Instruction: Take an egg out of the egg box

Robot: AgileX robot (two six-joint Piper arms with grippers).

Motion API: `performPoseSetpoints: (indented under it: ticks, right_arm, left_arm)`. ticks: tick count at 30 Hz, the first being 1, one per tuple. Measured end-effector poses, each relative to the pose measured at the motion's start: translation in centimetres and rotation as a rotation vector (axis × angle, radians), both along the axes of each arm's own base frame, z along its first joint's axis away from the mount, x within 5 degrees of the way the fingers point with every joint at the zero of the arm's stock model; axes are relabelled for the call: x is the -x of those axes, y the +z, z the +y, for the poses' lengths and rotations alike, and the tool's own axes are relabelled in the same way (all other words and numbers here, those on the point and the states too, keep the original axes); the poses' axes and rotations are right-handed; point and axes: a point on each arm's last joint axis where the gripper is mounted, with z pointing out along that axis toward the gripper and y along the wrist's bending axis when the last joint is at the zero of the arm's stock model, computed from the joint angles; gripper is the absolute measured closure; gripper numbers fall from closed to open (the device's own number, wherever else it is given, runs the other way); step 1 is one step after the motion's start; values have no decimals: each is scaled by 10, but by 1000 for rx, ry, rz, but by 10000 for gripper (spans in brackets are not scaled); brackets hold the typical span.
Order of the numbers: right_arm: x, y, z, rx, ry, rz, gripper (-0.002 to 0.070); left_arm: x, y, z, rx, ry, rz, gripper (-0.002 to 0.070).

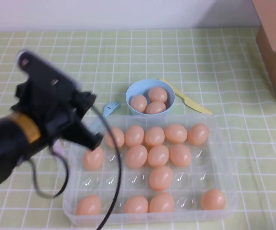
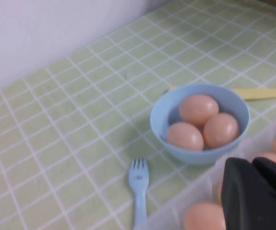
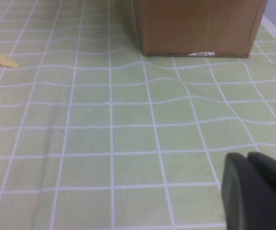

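Left gripper hangs over the egg box's far-left corner, jaws pressed together, gripping nothing. Nearest egg sits in its cup well below the fingertips, not touching. Egg box lies at the counter's near edge, long axis left-right. Fourteen eggs visible in the box, three in the blue bowl behind it. Right gripper low over bare cloth near the cardboard box, jaws clenched.

No legible text, labels or numbers anywhere.

Cardboard box: a pale scuffed strip along its bottom edge, too blurred to read as print. Egg box, blue bowl, fork and worktop cloth carry no markings.
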Motion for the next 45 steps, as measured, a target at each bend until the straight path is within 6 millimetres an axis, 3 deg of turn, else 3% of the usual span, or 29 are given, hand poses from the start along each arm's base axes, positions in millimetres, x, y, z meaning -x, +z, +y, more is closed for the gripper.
performPoseSetpoints:
  ticks: [11, 17, 23, 33, 45]
  right_arm:
    - [0, 0, 0, 0, 0, 0, 694]
    - [0, 0, 0, 0, 0, 0, 694]
    - [0, 0, 0, 0, 0, 0, 694]
    - [0, 0, 0, 0, 0, 0, 694]
    - [0, 0, 0, 0, 0, 0, 694]
  left_arm:
    - [74, -54, 54, -3, 53, 65, 677]
    - [107, -70, 72, 36, 61, 29, 678]
    - [122, -77, 87, 84, 112, -46, 678]
    - [142, -94, 118, 132, 344, -186, 678]
    - [163, -86, 128, 191, 418, -376, 678]
